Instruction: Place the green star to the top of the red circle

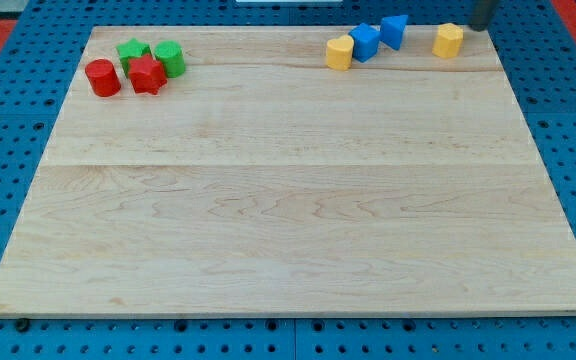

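Observation:
The green star [132, 50] lies near the board's top left corner, up and to the right of the red circle [102, 77]. It touches the red star [147, 74] just below it and sits beside a green cylinder [169, 57] on its right. My tip [478, 27] shows at the view's top right edge, just right of a yellow block [448, 40] and far from the green star.
A yellow block [340, 52], a blue block [365, 42] and a blue triangle [393, 31] cluster at the top right of the wooden board [288, 200]. A blue pegboard surrounds the board.

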Controlling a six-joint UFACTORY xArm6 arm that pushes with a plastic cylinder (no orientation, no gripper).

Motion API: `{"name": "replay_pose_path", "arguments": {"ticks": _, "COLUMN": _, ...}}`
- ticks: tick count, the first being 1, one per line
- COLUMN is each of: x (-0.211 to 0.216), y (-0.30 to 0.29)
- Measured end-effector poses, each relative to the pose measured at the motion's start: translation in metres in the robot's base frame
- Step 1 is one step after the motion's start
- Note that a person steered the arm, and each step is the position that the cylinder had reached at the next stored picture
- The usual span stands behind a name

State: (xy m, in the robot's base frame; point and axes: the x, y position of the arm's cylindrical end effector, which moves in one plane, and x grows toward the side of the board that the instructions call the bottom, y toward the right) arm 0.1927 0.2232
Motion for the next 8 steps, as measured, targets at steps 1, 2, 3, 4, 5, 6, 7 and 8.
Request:
{"name": "replay_pose_path", "arguments": {"ticks": 1, "x": 0.008, "y": -0.119}}
{"name": "replay_pose_path", "arguments": {"ticks": 2, "x": 0.024, "y": -0.201}}
{"name": "replay_pose_path", "arguments": {"ticks": 3, "x": 0.039, "y": -0.281}}
{"name": "replay_pose_path", "arguments": {"ticks": 4, "x": 0.041, "y": -0.361}}
{"name": "replay_pose_path", "arguments": {"ticks": 5, "x": 0.053, "y": -0.391}}
{"name": "replay_pose_path", "arguments": {"ticks": 6, "x": 0.053, "y": -0.424}}
{"name": "replay_pose_path", "arguments": {"ticks": 7, "x": 0.053, "y": -0.457}}
{"name": "replay_pose_path", "arguments": {"ticks": 8, "x": 0.053, "y": -0.454}}
